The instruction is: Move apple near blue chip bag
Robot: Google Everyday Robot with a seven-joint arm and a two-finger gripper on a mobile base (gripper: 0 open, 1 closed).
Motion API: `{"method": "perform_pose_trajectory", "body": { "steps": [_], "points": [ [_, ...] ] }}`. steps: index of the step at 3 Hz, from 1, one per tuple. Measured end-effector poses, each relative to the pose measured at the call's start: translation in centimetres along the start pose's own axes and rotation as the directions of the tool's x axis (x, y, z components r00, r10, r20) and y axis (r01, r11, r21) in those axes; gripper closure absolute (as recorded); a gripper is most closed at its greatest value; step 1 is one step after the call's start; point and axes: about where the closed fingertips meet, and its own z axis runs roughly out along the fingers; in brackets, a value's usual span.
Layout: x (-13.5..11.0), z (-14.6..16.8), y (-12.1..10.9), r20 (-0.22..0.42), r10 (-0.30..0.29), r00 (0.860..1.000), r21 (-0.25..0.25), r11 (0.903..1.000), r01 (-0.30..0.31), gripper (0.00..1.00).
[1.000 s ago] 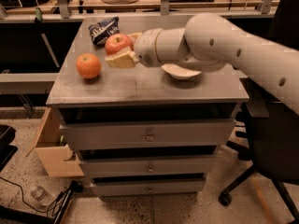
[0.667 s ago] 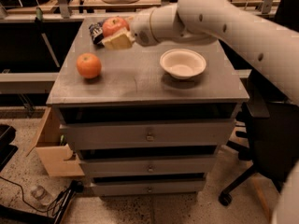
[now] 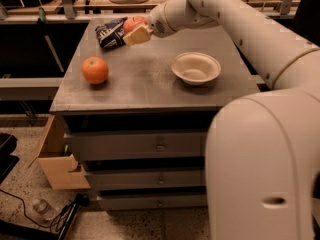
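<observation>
Closing on the blue chip bag (image 3: 110, 33): gripper (image 3: 134, 30) now holds the apple (image 3: 132, 22) just beside it, nearer than a second ago, fingers (image 3: 139, 35) clamped on the fruit; probably only lowering and release remain

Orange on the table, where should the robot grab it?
Across its round middle, coming straight down from above: the orange sits alone on the cabinet top with room on both sides. Right now the end effector is busy at the back, holding the apple by the blue chip bag.
</observation>
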Motion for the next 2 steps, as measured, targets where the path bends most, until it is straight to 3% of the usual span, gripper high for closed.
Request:
{"method": "perform_pose_trajectory", "body": {
  "steps": [1,2],
  "points": [
    [0.3,-0.6,-4.8,0.024,0.032,0.999,0.057,0.9978,-0.034,1.0],
    [1.0,-1.5,-7.9,0.068,0.071,0.995,0.131,0.9882,-0.08,1.0]
  ]
}}
